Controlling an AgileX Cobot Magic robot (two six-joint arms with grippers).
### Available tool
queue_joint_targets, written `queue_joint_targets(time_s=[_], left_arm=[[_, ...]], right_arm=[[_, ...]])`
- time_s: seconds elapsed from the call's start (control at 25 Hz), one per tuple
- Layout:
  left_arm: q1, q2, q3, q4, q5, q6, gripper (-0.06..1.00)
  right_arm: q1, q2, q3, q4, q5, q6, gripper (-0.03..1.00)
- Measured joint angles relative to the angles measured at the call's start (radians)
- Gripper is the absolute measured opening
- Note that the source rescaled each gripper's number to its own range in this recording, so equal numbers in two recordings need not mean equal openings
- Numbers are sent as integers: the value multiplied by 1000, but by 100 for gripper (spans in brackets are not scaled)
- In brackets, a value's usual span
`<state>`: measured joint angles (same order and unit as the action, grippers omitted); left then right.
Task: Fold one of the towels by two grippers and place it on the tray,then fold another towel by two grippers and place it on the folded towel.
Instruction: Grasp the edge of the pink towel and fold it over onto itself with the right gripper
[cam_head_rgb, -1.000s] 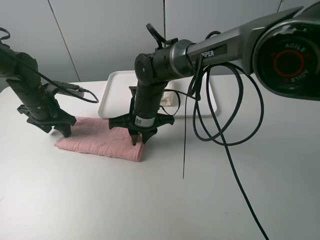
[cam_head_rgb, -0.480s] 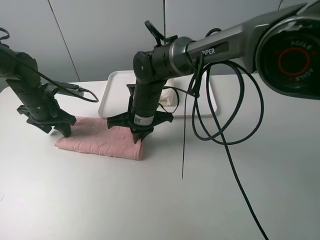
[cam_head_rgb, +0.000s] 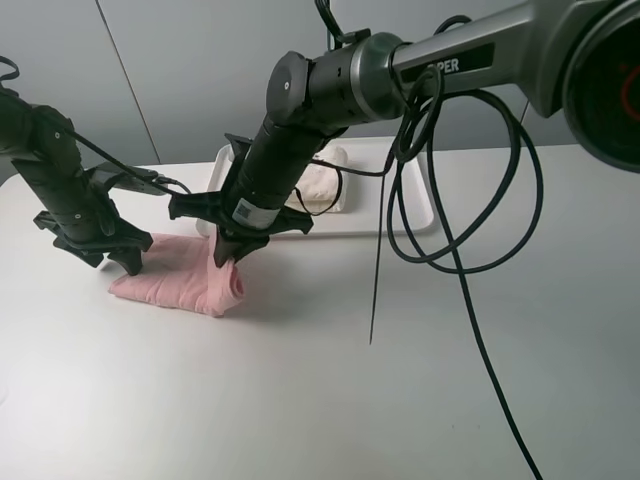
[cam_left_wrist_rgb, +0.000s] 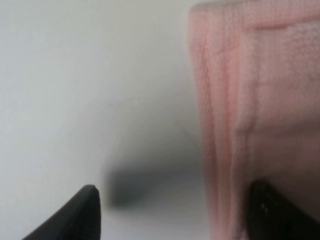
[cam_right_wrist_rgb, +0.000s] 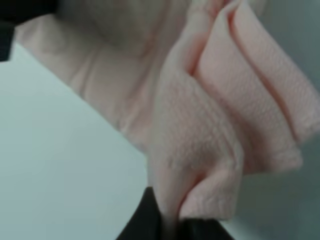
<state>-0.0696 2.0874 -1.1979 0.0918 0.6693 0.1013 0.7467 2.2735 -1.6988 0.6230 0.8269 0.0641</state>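
– On the near half of the white table (cam_head_rgb: 300, 400), what do you see?
– Bare surface, with a black cable (cam_head_rgb: 473, 330) hanging from the right arm over it. Just behind lies the pale pink towel (cam_head_rgb: 170, 285), folded into a long strip.
– Who has hold of it?
– The right gripper (cam_head_rgb: 226, 260) reaches across the middle, with its fingers closed tight on the strip's right end. Its wrist view shows a thick fold of pink cloth pinched between the tips, and that end is bunched up off the table.
– And the left gripper (cam_head_rgb: 113, 260)?
– It stands at the strip's left end with its fingers (cam_left_wrist_rgb: 82, 212) spread wide, gripping nothing. From its wrist view one finger is over bare table and the other is at the towel's layered edge. Whether that one touches the cloth, I cannot tell.
– Further back?
– The white tray (cam_head_rgb: 410, 215) sits just behind the pink towel, partly hidden by the right arm. The cream-white towel (cam_head_rgb: 322, 185) lies on it as a folded bundle, around the tray's middle, apart from the pink one
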Motion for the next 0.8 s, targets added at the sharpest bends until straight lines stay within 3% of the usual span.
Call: queue_joint_targets(time_s=[0.12,0.32,0.8], left_arm=[[0,0,0,0,0,0,79],[0,0,0,-2,0,0,79],[0,0,0,-19,0,4,79]], right_arm=[[0,0,0,93,-55,-32,4],[0,3,0,158,-101,-50,4],[0,131,0,647,-127,-382,4]])
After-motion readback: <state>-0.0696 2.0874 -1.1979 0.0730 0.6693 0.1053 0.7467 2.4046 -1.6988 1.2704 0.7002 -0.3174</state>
